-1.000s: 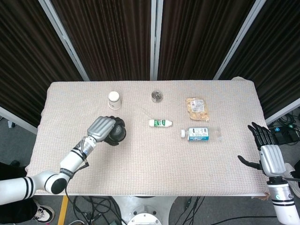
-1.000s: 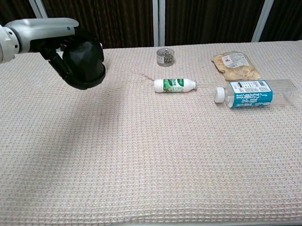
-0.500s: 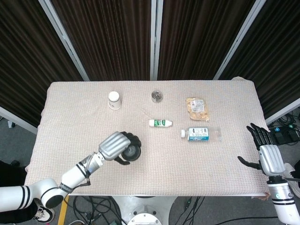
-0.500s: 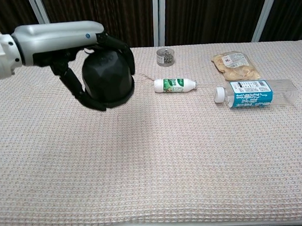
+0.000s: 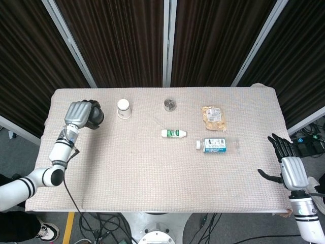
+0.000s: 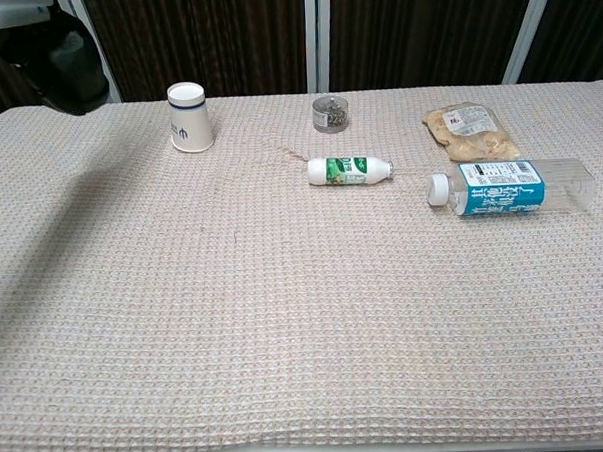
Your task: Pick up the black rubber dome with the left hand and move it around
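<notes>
table: beige waffle cloth, dark curtains behind | left hand: raised over far-left corner, fingers gripping black rubber dome beside white cup | right hand: off right edge, fingers spread, holding nothing

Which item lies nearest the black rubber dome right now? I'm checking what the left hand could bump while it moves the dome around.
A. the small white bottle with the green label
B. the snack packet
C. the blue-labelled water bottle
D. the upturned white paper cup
D: the left hand holds the black rubber dome at the table's far-left corner, just left of the white paper cup.
</notes>
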{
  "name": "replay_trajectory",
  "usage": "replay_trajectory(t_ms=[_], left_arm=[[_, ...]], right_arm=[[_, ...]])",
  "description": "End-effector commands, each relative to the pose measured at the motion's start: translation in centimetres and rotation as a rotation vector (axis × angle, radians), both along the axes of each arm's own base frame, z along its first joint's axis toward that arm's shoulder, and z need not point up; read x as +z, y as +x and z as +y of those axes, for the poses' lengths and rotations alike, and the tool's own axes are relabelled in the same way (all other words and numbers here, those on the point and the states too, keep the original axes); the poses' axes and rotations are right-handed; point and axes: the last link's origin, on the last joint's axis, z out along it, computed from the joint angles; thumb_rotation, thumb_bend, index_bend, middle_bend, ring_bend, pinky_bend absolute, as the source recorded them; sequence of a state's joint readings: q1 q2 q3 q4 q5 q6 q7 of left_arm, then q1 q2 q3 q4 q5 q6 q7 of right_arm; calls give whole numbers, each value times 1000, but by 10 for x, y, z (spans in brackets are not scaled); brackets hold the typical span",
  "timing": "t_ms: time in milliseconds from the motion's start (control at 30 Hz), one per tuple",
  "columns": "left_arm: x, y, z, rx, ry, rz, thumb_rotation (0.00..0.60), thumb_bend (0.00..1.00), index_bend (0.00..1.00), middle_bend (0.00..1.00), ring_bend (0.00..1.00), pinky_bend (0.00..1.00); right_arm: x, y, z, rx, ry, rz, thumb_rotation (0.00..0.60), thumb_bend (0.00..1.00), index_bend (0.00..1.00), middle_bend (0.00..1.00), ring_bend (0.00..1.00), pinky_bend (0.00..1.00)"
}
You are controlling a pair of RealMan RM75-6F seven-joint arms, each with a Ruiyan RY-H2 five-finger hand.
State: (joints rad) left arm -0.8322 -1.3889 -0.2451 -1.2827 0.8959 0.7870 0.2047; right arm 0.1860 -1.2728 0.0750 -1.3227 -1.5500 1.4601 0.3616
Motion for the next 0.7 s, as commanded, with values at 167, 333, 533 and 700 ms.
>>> replay_trajectory(t_ms=[167, 333, 533, 700], left_arm=[[-60, 122, -172, -417, -586, -304, 600, 164, 333, 392, 319, 399], [-53, 101, -127, -355, -433, -288, 600, 164, 333, 392, 319, 401], [-33, 49, -40, -214, -72, -78, 600, 165, 333, 393, 319, 398], [-10, 15, 5, -65, 116, 62, 600, 165, 331, 392, 318, 397]], right_arm=[[3, -1, 1, -2, -7, 1, 600, 52, 0, 0, 0, 0], [-1, -3, -2, -17, 5, -1, 600, 51, 0, 0, 0, 0], [-3, -2, -4, -18, 10, -3, 600, 51, 0, 0, 0, 0], [0, -3, -4, -20, -1, -5, 600, 51, 0, 0, 0, 0]])
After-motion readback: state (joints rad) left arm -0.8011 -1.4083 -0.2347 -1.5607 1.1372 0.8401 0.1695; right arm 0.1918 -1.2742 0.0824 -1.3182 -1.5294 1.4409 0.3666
